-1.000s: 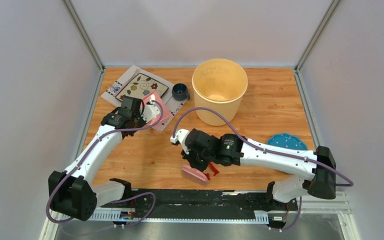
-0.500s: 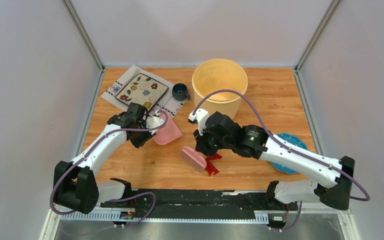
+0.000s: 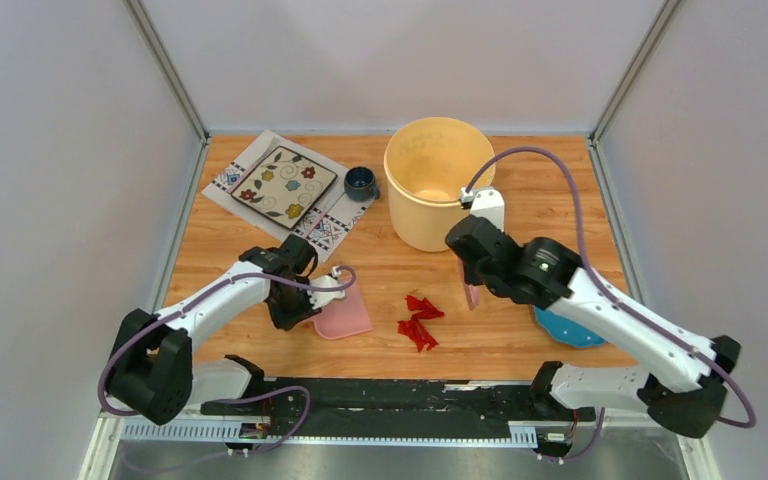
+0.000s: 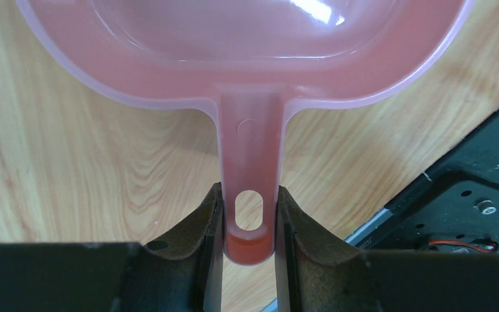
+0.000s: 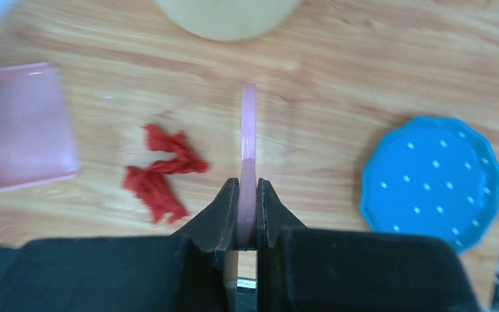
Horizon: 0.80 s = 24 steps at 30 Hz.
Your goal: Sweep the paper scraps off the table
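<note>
The red paper scraps point(image 3: 418, 321) lie in a small heap on the wood table point(image 3: 550, 215) near its front edge; they also show in the right wrist view point(image 5: 161, 173). My left gripper point(image 3: 312, 300) is shut on the handle of the pink dustpan point(image 3: 345, 314), which sits just left of the scraps; the handle shows between its fingers in the left wrist view point(image 4: 249, 214). My right gripper point(image 3: 471, 285) is shut on the pink brush point(image 5: 249, 136), held edge-on just right of the scraps.
A tall cream bucket point(image 3: 439, 180) stands at the back centre. A small dark blue cup point(image 3: 360, 182) and a patterned plate on a white placemat point(image 3: 285, 182) are at the back left. A blue dotted plate point(image 3: 565, 325) lies at the front right, partly under my right arm.
My left gripper has carried the dustpan forward and down to the table beside the scraps. My right gripper has swung the brush from left of the scraps to their right side.
</note>
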Each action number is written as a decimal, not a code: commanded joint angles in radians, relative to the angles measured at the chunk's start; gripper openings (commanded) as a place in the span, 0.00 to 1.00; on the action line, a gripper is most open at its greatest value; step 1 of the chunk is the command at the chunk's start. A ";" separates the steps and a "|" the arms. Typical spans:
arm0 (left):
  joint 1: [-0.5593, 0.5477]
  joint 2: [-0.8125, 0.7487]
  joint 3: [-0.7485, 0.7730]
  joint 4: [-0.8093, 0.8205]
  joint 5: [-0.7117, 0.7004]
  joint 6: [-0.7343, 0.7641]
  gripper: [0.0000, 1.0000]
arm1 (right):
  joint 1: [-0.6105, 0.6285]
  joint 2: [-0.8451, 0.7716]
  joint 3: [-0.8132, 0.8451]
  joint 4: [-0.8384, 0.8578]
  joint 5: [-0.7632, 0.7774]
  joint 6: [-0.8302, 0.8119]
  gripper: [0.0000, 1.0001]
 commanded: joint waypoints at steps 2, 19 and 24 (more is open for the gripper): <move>-0.108 0.025 -0.009 -0.030 0.039 0.006 0.00 | -0.067 0.133 -0.092 -0.037 0.127 0.099 0.00; -0.196 0.151 0.042 -0.022 0.131 -0.037 0.00 | -0.002 0.218 -0.106 0.606 -0.416 0.233 0.00; -0.195 0.109 0.048 -0.032 0.167 -0.031 0.00 | 0.001 0.149 -0.034 0.431 -0.235 0.144 0.00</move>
